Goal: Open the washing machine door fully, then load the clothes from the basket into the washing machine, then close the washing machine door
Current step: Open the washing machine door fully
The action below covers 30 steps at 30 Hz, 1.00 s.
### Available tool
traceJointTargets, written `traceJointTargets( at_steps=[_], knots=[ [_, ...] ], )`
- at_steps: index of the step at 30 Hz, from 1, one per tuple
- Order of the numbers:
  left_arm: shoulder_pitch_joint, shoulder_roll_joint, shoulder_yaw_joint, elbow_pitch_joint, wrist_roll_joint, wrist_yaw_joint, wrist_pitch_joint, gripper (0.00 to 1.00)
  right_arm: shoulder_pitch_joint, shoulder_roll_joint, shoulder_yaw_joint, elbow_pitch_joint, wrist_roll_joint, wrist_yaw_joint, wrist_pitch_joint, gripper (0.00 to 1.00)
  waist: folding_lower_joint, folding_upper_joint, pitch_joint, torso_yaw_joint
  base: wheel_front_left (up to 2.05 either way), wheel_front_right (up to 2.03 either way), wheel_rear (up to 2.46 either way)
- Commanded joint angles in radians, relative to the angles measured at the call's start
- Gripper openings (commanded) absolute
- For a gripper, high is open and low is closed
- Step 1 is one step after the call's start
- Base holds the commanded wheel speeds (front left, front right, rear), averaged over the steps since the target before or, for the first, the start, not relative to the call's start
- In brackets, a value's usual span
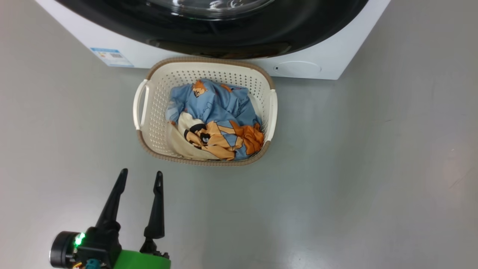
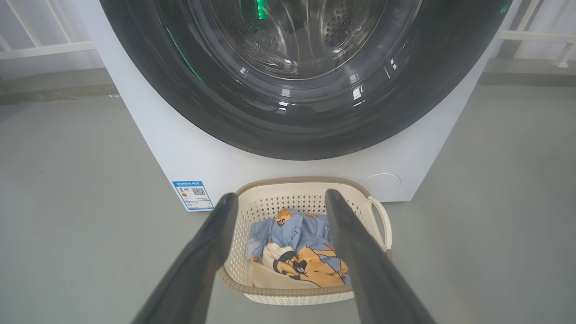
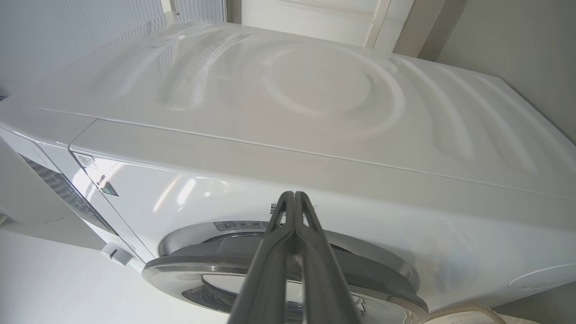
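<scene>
Cream plastic basket [image 1: 157, 112] stands on the grey floor [image 1: 354, 168] right at the foot of the washer [image 1: 328, 56], below the door [image 1: 261, 33]. Its far rim lies against the line of the washer's base; whether the two touch cannot be told. The clothes [image 1: 216, 119] lie bundled inside the basket, towards its right side: light blue on top, with orange and cream cartoon prints nearer the robot.

The door's glossy black rim stands off the washer's white front; the door is ajar. In the left wrist view the perforated drum [image 2: 342, 27] shows through the glass. A small blue label [image 1: 111, 56] marks the washer's lower left corner.

The left hand [image 1: 141, 172] hangs above the floor near the basket's near left corner, apart from it. Its two dark fingers are spread wide with nothing between them, and they point towards the basket and the door.

The right hand [image 3: 293, 200] is by the washer's right front edge. Its fingers are pressed together and empty, aimed at the white panel beside the door's right edge.
</scene>
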Motion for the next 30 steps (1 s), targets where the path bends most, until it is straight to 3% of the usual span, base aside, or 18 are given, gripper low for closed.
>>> traceJointTargets(
  at_steps=[1,13,30],
  knots=[
    [-0.017,0.009,0.027,-0.02,0.015,0.008,-0.006,1.0,-0.018,-0.013,0.018,-0.024,-0.008,0.002,0.008,0.0,0.0,0.0,0.007,0.008,0.0,0.0,0.0],
    [-0.023,0.009,-0.015,-0.018,-0.013,0.031,-0.006,1.0,-0.114,-0.041,0.109,-0.038,-0.037,0.002,0.028,0.0,0.0,0.0,0.031,0.06,0.0,0.0,0.0],
    [-0.003,0.009,-0.057,-0.028,-0.037,0.046,-0.006,1.0,-0.177,-0.088,0.163,-0.058,-0.03,0.002,0.031,0.0,0.0,0.0,0.056,0.155,0.0,0.0,0.0]
  ],
)
